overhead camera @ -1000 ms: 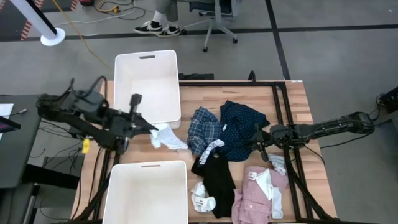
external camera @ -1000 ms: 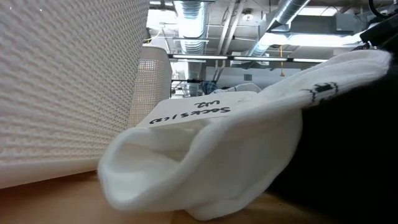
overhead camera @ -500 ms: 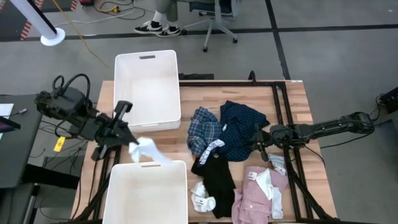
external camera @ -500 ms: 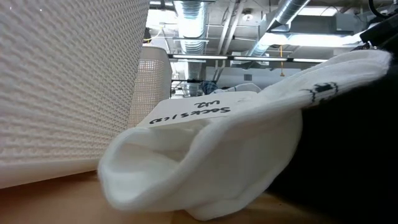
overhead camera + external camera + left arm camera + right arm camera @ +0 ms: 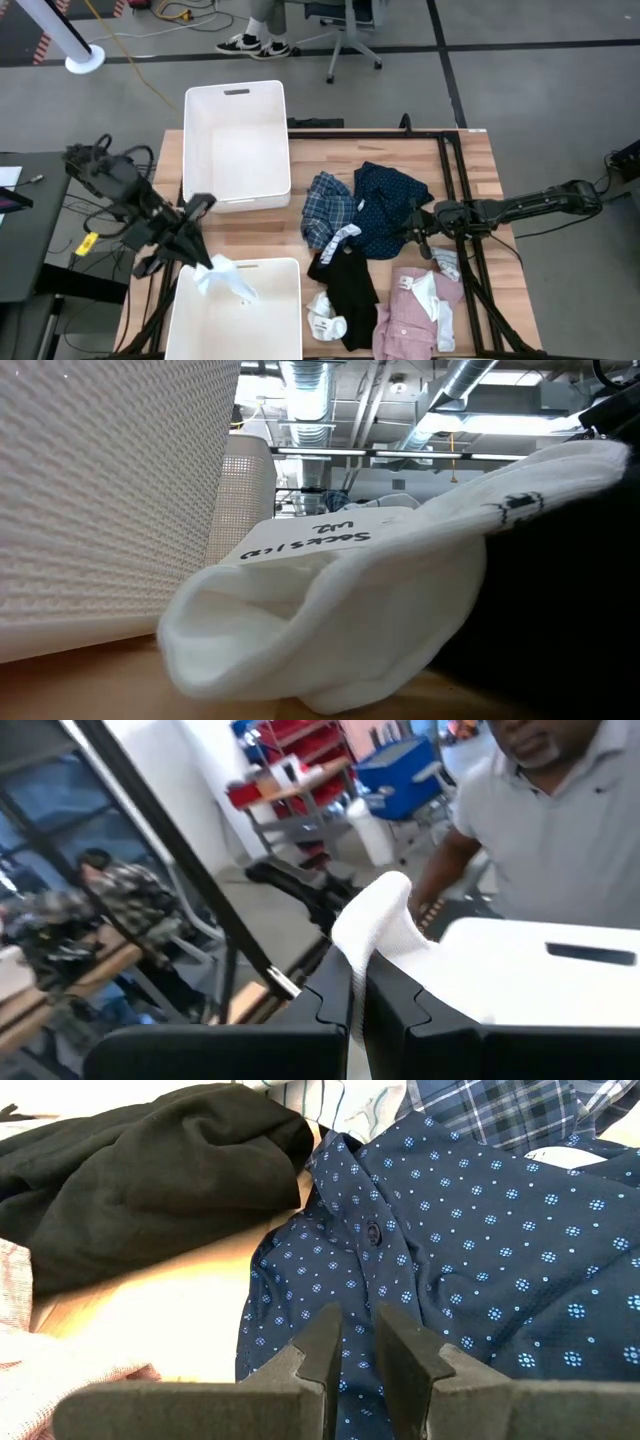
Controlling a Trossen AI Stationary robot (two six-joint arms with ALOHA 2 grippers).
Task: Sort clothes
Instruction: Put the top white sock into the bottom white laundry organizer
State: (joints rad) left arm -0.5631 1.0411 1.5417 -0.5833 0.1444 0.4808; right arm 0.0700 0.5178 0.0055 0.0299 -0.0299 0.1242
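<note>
Holding a white sock [image 5: 228,279] between its closed fingers, your left gripper [image 5: 203,262] hangs over the far left corner of the near bin [image 5: 182,320], and the sock droops down into that bin. In the left wrist view you see the same sock [image 5: 378,925] pinched between the 2 dark fingers [image 5: 330,990], with a person [image 5: 560,830] in a grey shirt in the room behind. The far bin [image 5: 236,142] stands at the back of the wooden table [image 5: 470,160], apart from the near one. Your right gripper [image 5: 417,232] waits low over the navy dotted shirt [image 5: 390,215]; in the right wrist view its fingers [image 5: 322,1345] stand slightly apart just above the dotted cloth [image 5: 500,1260], and they hold nothing that you can see. The blue plaid shirt [image 5: 327,205] lies just left of the navy one and touches it. The black top [image 5: 350,280] lies nearer to the front edge, below the plaid shirt. The pink shirt [image 5: 405,315] is at the front right, beside the black top. A pair of white socks [image 5: 325,318] (still on the table) rests at the left of the black top, close to the near bin; the low view is almost filled by one of them [image 5: 330,620], which carries a handwritten label.
</note>
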